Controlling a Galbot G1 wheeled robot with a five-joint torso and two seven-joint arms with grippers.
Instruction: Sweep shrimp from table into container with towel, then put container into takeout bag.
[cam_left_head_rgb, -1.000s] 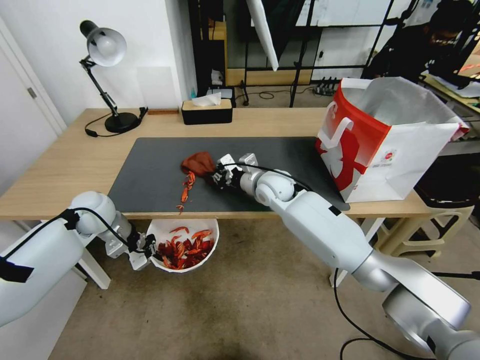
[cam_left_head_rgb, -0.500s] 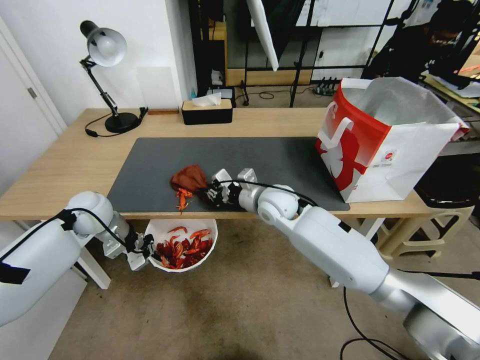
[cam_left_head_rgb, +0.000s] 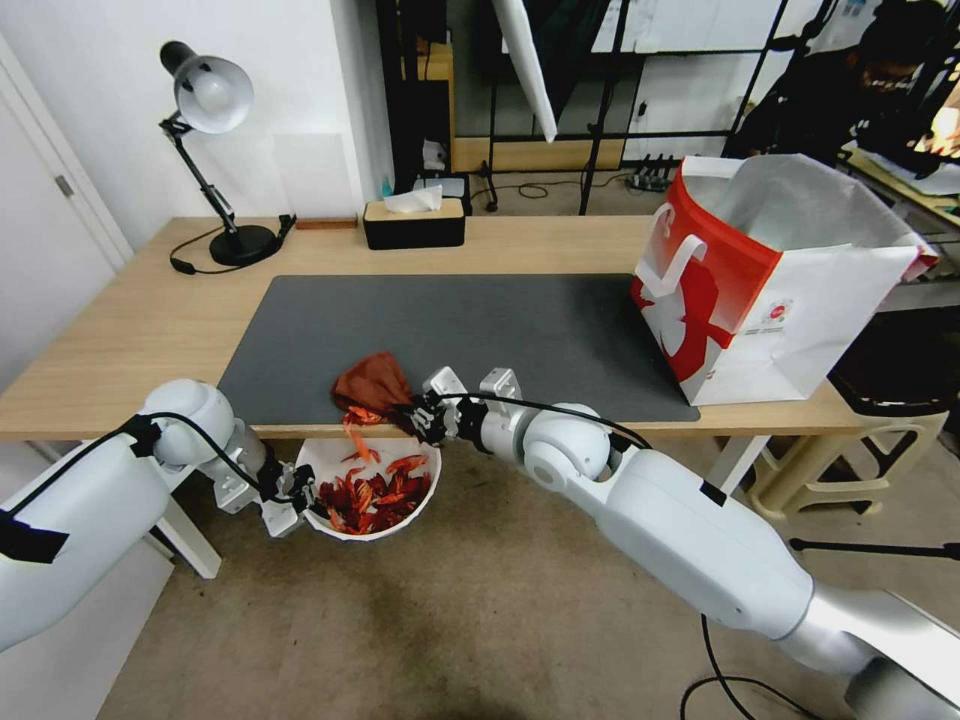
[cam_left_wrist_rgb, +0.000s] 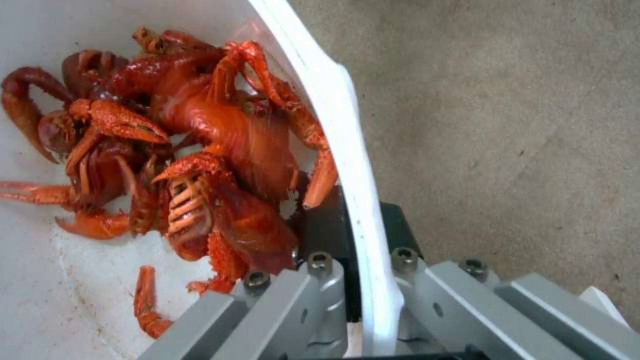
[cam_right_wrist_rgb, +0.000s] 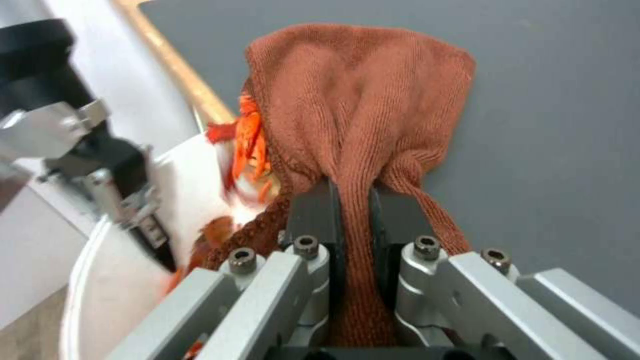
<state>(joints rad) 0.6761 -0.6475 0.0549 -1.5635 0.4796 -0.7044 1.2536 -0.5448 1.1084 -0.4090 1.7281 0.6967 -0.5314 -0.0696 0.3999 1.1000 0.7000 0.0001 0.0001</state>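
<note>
**Q:** At the near edge of the table (cam_left_head_rgb: 150, 330), how far along is this being judged?

**A:** Pretty far, by the look of it. The towel (cam_left_head_rgb: 372, 381) is being pinched between the closed jaws of the right gripper (cam_left_head_rgb: 418, 416), right at the mat's (cam_left_head_rgb: 520, 330) front lip. A few shrimp (cam_left_head_rgb: 356, 432) are being tipped over the edge just under the cloth. The bowl (cam_left_head_rgb: 425, 500) is being held below the tabletop, its rim clamped tight by the left gripper (cam_left_head_rgb: 296, 505), and a good pile of shrimp is already sitting inside it. No other shrimp are being spotted on the mat, so the sweeping is probably almost done.

**Q:** And what's being left for later?

**A:** The whole bagging part. The bag (cam_left_head_rgb: 770, 290) is standing open on the far right end of the table, well apart from the bowl, and nothing is being put in it yet.

**Q:** Room for moving?

**A:** The bowl is being kept tucked partly under the table edge, so it likely has to be brought out toward the robot before being lifted, or the rim is getting knocked. Open floor is being seen in front of it. The mat between towel and bag is looking bare, and the lamp (cam_left_head_rgb: 210, 95) and tissue box (cam_left_head_rgb: 413, 222) are sitting at the back, out of the way. The bag mouth is looking wide, though a tilted bowl is risking a spill.
</note>
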